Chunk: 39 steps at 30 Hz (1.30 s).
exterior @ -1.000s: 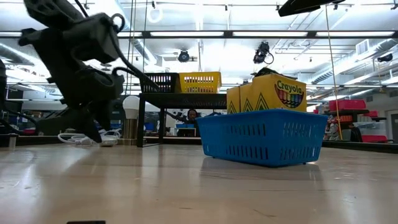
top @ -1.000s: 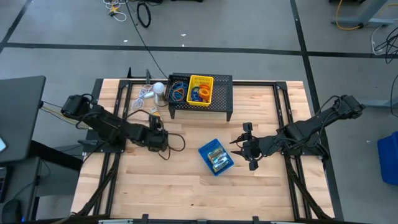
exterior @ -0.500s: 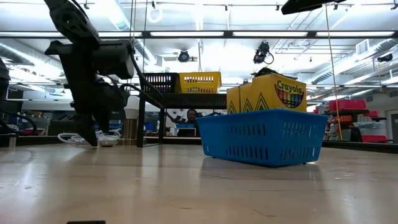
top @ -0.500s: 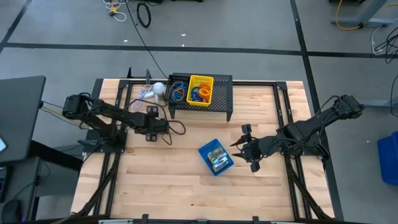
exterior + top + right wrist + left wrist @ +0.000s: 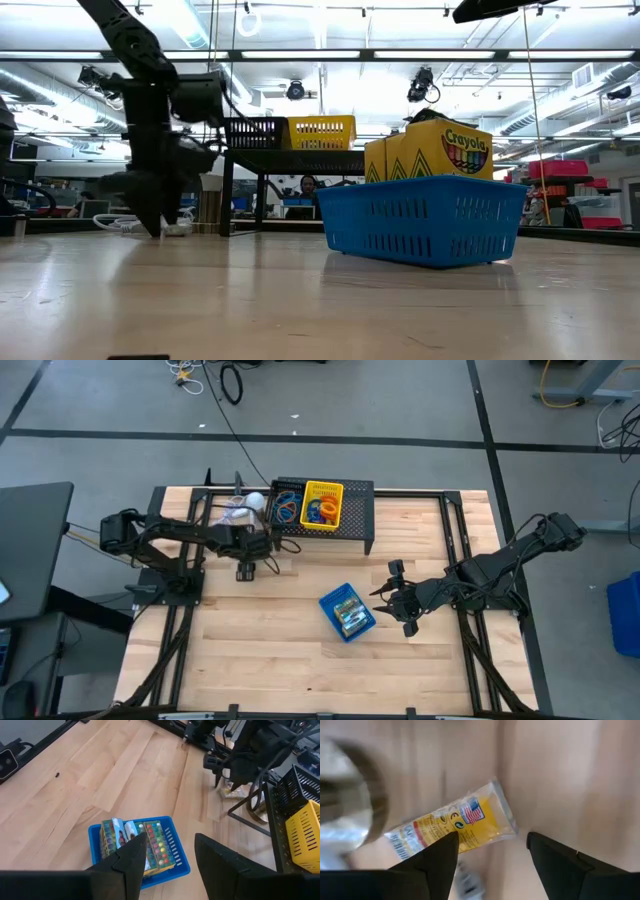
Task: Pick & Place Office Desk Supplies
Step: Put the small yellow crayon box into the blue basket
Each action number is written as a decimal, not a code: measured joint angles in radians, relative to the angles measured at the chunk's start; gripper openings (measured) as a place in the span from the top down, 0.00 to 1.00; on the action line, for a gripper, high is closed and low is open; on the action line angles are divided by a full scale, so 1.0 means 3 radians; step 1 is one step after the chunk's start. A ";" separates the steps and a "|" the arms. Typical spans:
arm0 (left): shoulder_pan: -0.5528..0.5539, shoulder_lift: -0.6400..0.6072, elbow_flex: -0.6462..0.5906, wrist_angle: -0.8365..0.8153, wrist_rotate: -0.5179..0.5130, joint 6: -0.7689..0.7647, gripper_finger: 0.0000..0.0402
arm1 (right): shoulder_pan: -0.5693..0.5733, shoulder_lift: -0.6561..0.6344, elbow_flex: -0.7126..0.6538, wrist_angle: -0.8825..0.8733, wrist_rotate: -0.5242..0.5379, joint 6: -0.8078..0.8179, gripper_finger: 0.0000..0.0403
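Crayon boxes sit in the blue tray while both grippers hang empty.

The crayon boxes (image 5: 349, 614) stand upright in the blue tray (image 5: 333, 600) near the table's middle; the yellow tray (image 5: 323, 504) and black tray (image 5: 286, 506), holding rubber-band loops (image 5: 321, 512), rest on the black mesh stand (image 5: 362, 510). The left gripper (image 5: 246, 568) hangs open beside the stand over a yellow packet (image 5: 451, 825), gripping nothing. The right gripper (image 5: 386, 599) waits just beside the blue tray, fingers (image 5: 222, 865) apart and empty.
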 joint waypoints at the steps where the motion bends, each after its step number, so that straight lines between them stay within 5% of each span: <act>1: -0.0023 0.0003 0.0029 0.0002 0.0104 -0.0032 0.37 | 0.0000 0.0000 0.0000 0.0000 0.0000 -0.0001 0.57; 7: -0.0214 0.0011 0.0170 -0.0050 0.1025 -0.0195 0.40 | 0.0000 0.0000 0.0000 -0.0002 -0.0002 0.0000 0.57; 16: -0.1081 0.0016 0.0242 0.0277 0.1329 -0.0706 0.44 | 0.0000 0.0000 0.0000 -0.0031 -0.0004 0.0001 0.57; 19: -0.1477 0.0016 0.0268 0.0561 0.1167 -0.0755 0.44 | -0.0001 0.0000 0.0000 -0.0032 -0.0004 0.0001 0.57; 27: -0.1943 0.0012 0.0610 0.0074 -0.0174 -0.0754 0.43 | 0.0000 0.0000 0.0000 -0.0026 -0.0005 0.0001 0.57; 32: -0.1608 0.0079 0.0614 -0.0278 0.0069 -0.1302 0.38 | 0.0000 -0.0002 0.0000 -0.0017 -0.0005 0.0003 0.57; 39: -0.1311 0.0429 0.0614 -0.0185 0.0203 -0.0996 0.36 | 0.0000 -0.0002 0.0000 0.0002 -0.0005 -0.0012 0.57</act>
